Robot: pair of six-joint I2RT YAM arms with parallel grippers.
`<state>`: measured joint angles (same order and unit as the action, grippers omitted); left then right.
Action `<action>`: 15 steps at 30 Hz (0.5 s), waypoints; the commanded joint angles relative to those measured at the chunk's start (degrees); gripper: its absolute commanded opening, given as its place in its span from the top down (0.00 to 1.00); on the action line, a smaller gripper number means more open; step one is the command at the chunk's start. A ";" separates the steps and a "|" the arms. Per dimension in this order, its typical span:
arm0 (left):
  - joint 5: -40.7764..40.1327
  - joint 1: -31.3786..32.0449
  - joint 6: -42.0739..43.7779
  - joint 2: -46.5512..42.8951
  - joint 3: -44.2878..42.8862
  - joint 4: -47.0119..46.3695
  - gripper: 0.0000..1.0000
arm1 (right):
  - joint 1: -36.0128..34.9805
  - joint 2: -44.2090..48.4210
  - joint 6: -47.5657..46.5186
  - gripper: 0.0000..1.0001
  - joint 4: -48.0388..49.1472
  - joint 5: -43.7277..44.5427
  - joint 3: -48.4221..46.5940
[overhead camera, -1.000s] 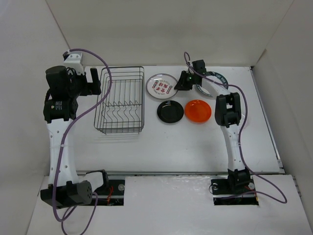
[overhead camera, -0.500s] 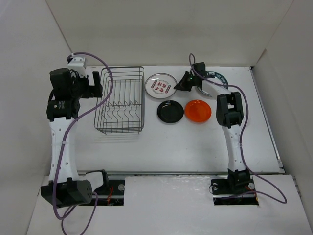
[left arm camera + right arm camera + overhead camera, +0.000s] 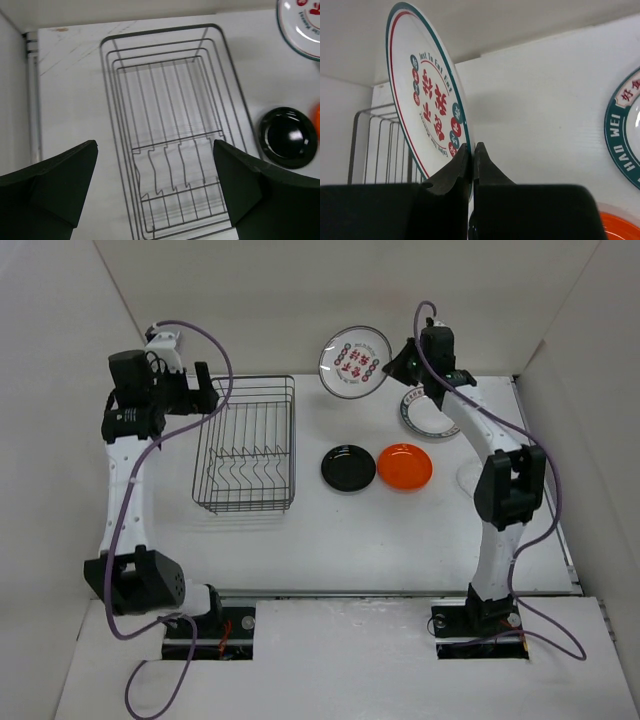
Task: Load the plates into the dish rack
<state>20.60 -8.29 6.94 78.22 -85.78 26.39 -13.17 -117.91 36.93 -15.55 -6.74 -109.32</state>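
Above the table's (image 3: 400, 530) far edge, the red-marked plate (image 3: 356, 361) is held tilted up in the air, its rim pinched between the closed fingers of the right gripper (image 3: 398, 368); the dish rack (image 3: 245, 445) holds nothing, so all the loading is left. The black plate (image 3: 348, 467), orange plate (image 3: 405, 466) and patterned-rim plate (image 3: 428, 415) lie flat to the rack's right (a clear one I cannot pick out). The left gripper (image 3: 198, 395) hovers at the rack's far left corner, fingers wide apart and empty; the rack's right side looks open to approach, though the back wall (image 3: 300, 300) stands close behind the raised plate.
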 commanded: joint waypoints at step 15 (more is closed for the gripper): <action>34.66 3.28 6.50 18.63 -17.14 4.52 0.01 | -13.55 13.94 -16.02 1.00 21.35 -26.56 13.70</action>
<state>47.31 -5.30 9.26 95.46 -100.05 27.20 -26.83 -103.92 20.91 -2.66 -27.81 -93.89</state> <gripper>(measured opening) 0.991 0.048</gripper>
